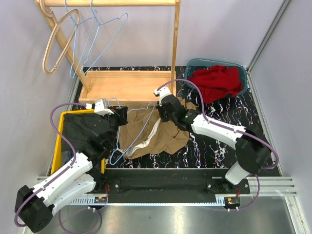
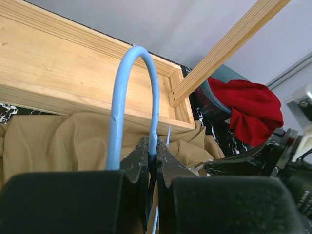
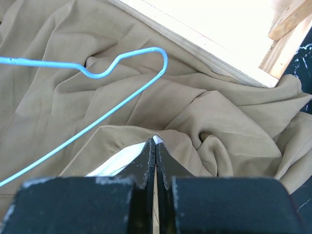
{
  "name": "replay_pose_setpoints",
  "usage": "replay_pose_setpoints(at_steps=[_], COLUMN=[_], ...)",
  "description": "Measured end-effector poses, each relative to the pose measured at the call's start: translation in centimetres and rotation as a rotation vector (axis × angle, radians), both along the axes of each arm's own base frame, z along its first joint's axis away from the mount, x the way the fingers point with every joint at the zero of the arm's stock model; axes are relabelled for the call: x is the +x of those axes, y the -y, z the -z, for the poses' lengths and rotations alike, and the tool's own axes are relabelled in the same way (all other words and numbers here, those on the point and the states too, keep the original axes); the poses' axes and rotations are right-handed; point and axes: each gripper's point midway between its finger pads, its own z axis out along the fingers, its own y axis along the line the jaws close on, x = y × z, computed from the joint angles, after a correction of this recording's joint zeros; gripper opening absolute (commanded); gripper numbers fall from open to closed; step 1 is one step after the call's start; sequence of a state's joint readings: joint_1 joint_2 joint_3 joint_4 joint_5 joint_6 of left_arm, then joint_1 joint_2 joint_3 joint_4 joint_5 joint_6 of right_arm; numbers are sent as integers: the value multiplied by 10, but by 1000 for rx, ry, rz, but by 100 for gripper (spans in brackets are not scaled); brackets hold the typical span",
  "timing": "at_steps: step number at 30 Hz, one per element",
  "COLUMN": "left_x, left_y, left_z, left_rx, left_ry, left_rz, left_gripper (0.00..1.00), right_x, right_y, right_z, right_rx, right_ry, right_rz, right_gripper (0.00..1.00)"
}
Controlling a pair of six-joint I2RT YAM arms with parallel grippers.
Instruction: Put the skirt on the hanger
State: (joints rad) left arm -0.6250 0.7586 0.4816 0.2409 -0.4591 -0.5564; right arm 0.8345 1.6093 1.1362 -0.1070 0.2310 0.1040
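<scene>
Tan skirt [image 1: 161, 131] crumpled mid-table, just near of wooden rack base [image 1: 126, 85]; left gripper [image 1: 118, 114] clamped on blue hanger [image 1: 127, 141], right gripper [image 1: 168, 109] pinching waistband [image 3: 122, 131] edge. Lift waistband gently, hold hanger steady, thread its shoulder inside.

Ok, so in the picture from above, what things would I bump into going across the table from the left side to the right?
Yellow bin → tan skirt → red cloth. The blue hanger lies over the skirt, so it gets no spot of its own.

No legible text, no labels or brands, no numbers or signs
</scene>
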Motion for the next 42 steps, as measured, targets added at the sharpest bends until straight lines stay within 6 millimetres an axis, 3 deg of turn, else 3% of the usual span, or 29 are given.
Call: replay_pose_setpoints(at_steps=[7,14,19,23,32,42], left_x=[-7,-33,-45,-50,-50,-53], left_y=[3,10,28,37,40,49], left_z=[-9,-24,-24,-12,-3,3], left_rx=[11,-4,16,43,68,90], left_ry=[32,129,149,133,117,115], left_rz=[45,174,296,361,379,436], left_gripper=[0,0,0,0,0,0], right_x=[5,19,15,12,8,3], right_y=[17,37,35,33,33,29], right_z=[4,9,12,15,18,8], right_rx=[-3,42,67,77,86,128], right_ry=[-43,-96,-125,-144,-161,-173], right_rz=[42,115,103,92,90,59], right_gripper=[0,0,0,0,0,0])
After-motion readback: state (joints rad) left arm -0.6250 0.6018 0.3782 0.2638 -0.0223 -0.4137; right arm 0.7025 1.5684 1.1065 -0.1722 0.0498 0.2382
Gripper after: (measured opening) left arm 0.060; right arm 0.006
